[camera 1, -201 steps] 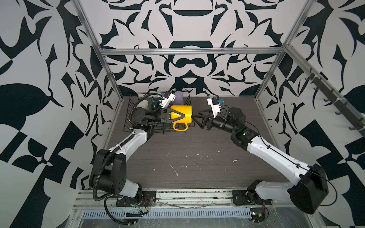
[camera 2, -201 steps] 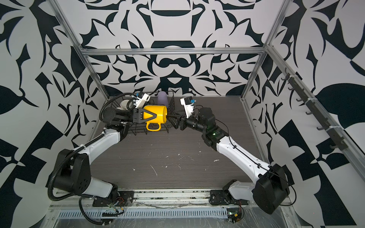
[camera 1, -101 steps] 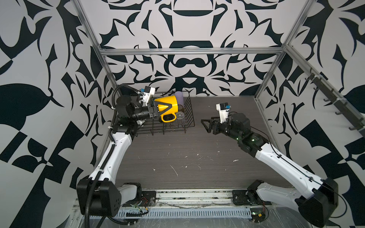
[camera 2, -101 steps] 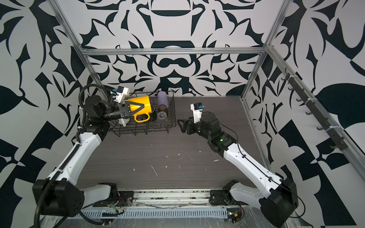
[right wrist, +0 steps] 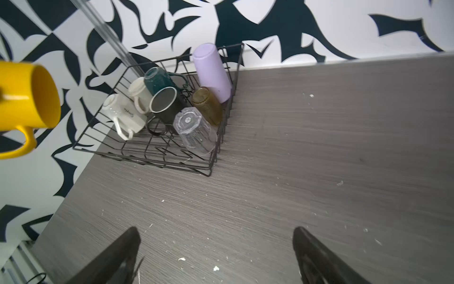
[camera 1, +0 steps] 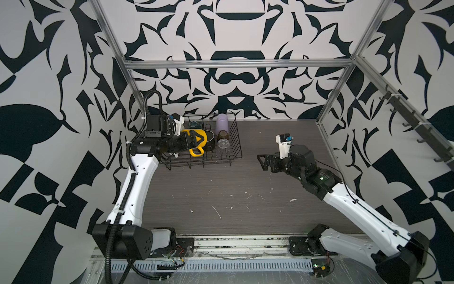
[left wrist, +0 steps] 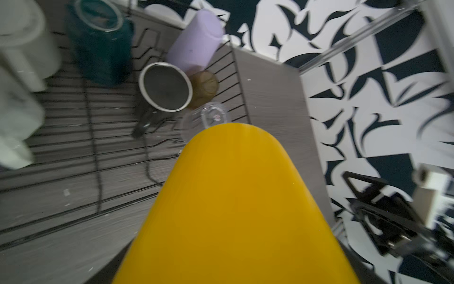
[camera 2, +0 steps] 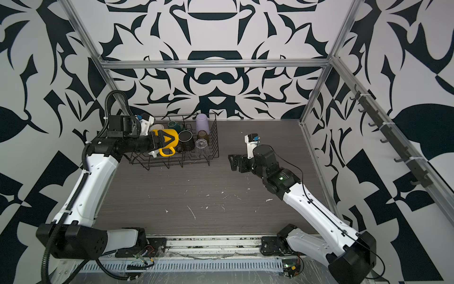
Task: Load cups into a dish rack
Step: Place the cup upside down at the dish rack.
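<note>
My left gripper [camera 1: 194, 142] is shut on the yellow mug [camera 1: 199, 137], holding it on its side above the left half of the black wire dish rack [camera 1: 204, 166], handle hanging down. In the left wrist view the yellow mug [left wrist: 233, 209] hides the jaws. Inside the rack stand the lilac tumbler [camera 1: 222, 123], olive-brown glass [camera 1: 222, 134], clear glass [camera 1: 223, 145], black mug [camera 2: 185, 137], teal mug [right wrist: 157, 77], cream mug [right wrist: 137, 92] and a white mug [right wrist: 122, 114]. My right gripper [camera 1: 262, 161] hangs open and empty over the table, right of the rack.
The rack sits in the back left corner against the patterned walls. The dark wood-grain table [camera 1: 221, 196] carries small white flecks. A rail of hooks [camera 1: 417, 132] runs along the right wall. Both arm bases stand at the near edge.
The left arm carried the yellow mug leftward from the rack's right front corner to above its left half. The right gripper drew back to the right and opened wider.
</note>
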